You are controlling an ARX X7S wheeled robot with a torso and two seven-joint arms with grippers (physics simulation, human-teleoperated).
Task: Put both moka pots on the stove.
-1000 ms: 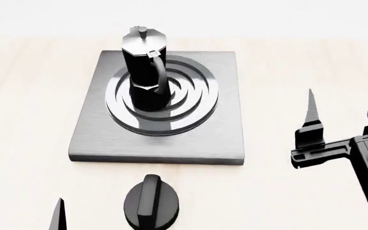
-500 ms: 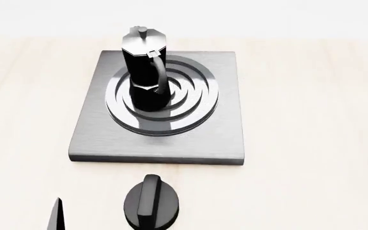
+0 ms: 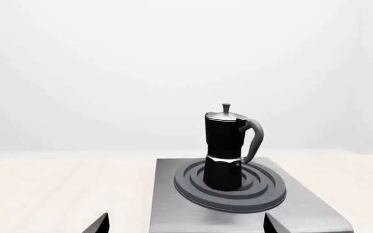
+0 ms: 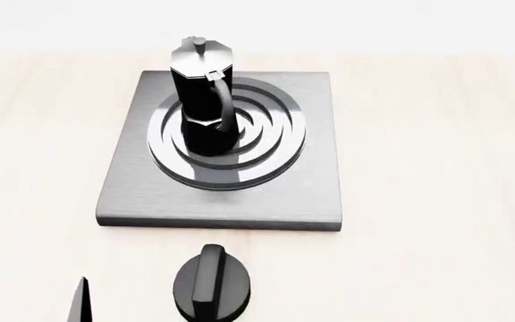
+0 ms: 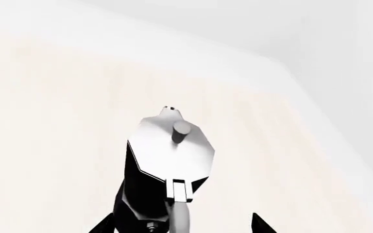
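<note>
One pot (image 4: 202, 94) stands upright on the stove (image 4: 311, 194). It sits on the round burner (image 4: 267, 144), a bit toward the far left side of the rings. The pot is shiny black, wide at the top and bottom and thin in the middle. It has a silver lid with a small knob on top, and a curved handle on the side facing the robot. The lid is shut, so what is inside it cannot be seen.

The stove is a flat grey square on a pale wood table (image 4: 436, 121). A squat black knob (image 4: 211, 285) lies on the table just in front of the stove, apart from it.

The second pot (image 5: 167, 170) shows only in the right wrist view. It is seen from above: a silver lid with a little knob, black sides, and a handle. It stands on the table, under the right gripper (image 5: 180, 224). The gripper's two tips are apart, one on each side of the pot. I cannot tell if they touch it.

The left gripper (image 4: 29, 295) is low at the near edge of the table, close to the stove. Its two pointed tips are apart and hold nothing.
</note>
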